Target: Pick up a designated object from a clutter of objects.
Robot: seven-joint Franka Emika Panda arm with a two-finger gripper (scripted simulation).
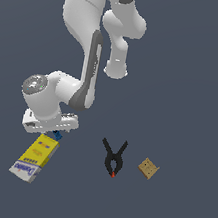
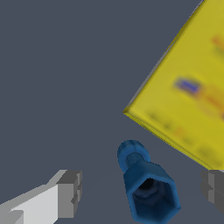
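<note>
So my claw (image 2: pixel 140 192) is spread wide right now, nothing in it — the little blue peg (image 2: pixel 146 183) sits between the two fingers (image 2: pixel 68 192), with a gap on each side. In the exterior view the peg (image 1: pixel 57 135) is just a blue speck poking out under my wrist, right at the top corner of the yellow box (image 1: pixel 35 157).

To do this bit well I'd say: keep centred on the peg's body and close evenly, so both pads land at once and it doesn't skitter off across the worktop (image 1: pixel 184 94). It looks tiny and rounded, so I reckon it could roll or squirt out if one finger touches first.

The tight spot is the box edge (image 2: pixel 183 92) — one finger sits close to it, so a clip there might shove the box. The other side is bare worktop, plenty of room. The black clamp (image 1: pixel 114 158) and tan block (image 1: pixel 148 168) are well apart, no bother. Straight up looks clear for the lift.
</note>
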